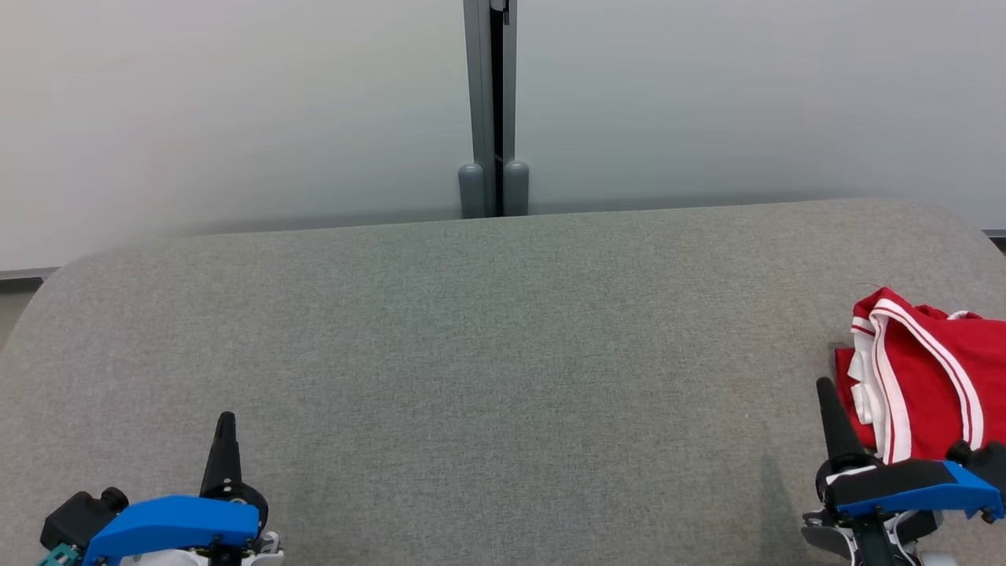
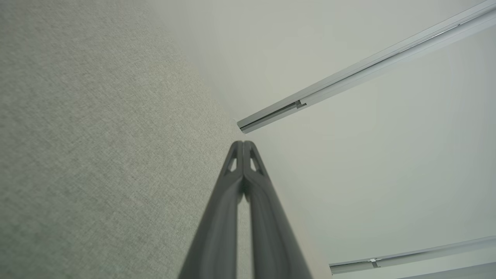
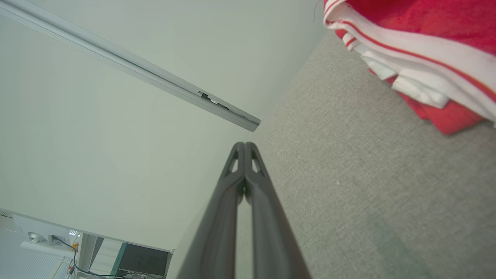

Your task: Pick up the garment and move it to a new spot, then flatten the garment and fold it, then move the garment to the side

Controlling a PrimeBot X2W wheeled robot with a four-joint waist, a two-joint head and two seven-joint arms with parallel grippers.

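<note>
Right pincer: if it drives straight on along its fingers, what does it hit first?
Probably nothing near. The shut right pincer aims over the grey fabric-covered table, beside the red garment with white stripes, toward the pale wall panel. Depth unclear.

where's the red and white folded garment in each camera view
Head view: the folded red garment with white stripes lies at the far right edge, on the grey fabric surface, just right of the right gripper.
Right wrist view: the garment sits in the upper right corner, on that surface.
Left wrist view: grey fabric surface at left, pale wall at right.
Shared landmark: the grey fabric surface.
</note>
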